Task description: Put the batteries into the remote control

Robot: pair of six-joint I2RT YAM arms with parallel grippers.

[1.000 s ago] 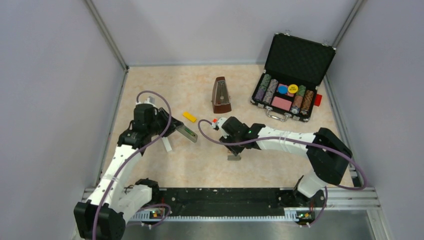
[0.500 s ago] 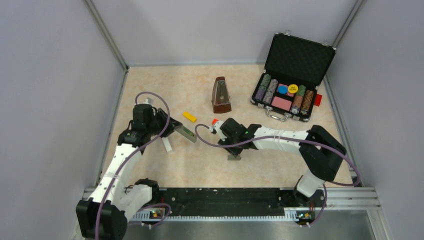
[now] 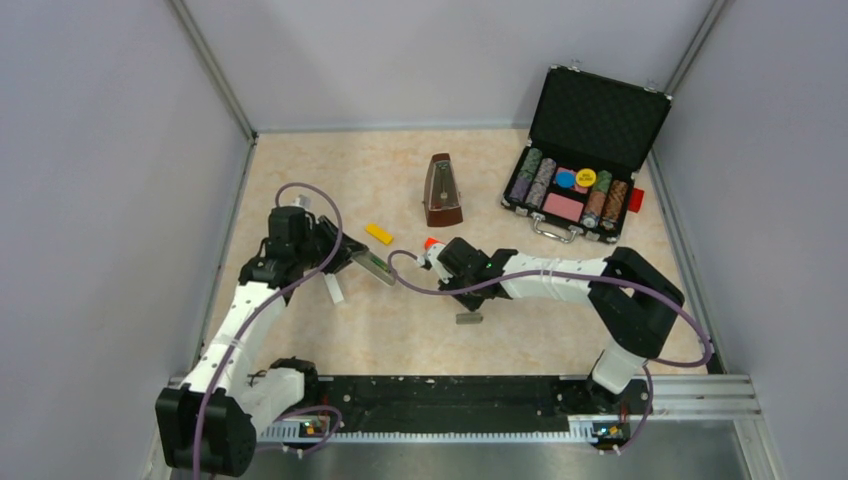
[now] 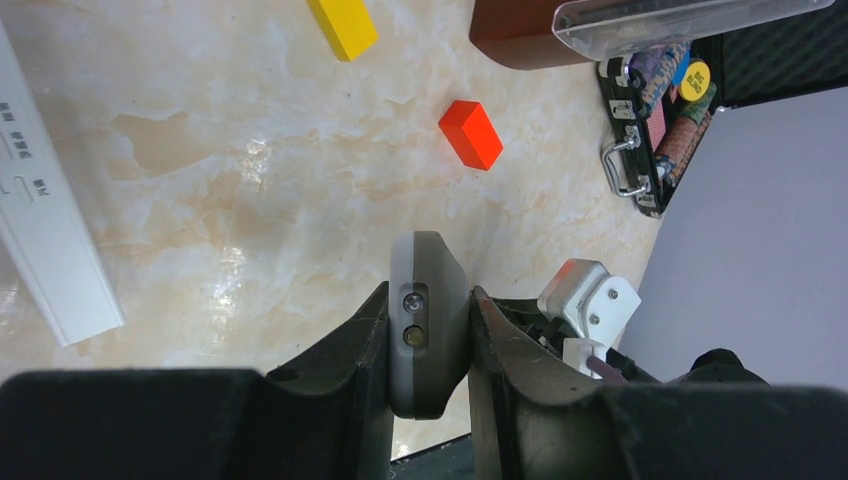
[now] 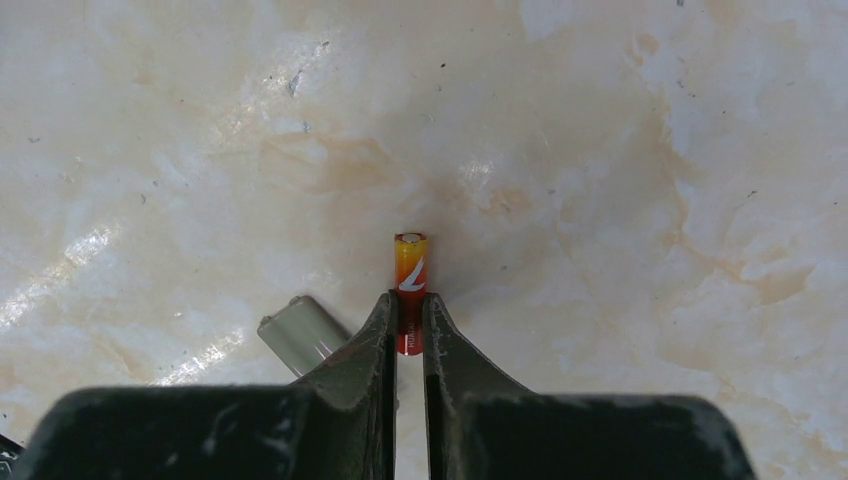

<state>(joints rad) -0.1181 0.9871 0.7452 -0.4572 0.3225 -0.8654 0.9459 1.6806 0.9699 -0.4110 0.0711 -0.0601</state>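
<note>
Remote (image 4: 428,262) is up off the table (image 4: 250,200) for us, clenched by one end in the left gripper (image 4: 428,305), with the rest poking out toward the middle of the table. From overhead there's a sliver of green on its top face, too small to say more. The right gripper (image 5: 408,302) is pinched on the near end of the orange battery (image 5: 410,262), which points straight out past the fingertips. We can't tell if it's lifted or touching the table. A grey cover (image 3: 468,318) lies flat just near-side of that gripper. A white bar (image 4: 45,240) lies on the table just beside the left gripper. A yellow block (image 4: 343,25) and a red block (image 4: 471,133) sit further back, apart from each other.
</note>
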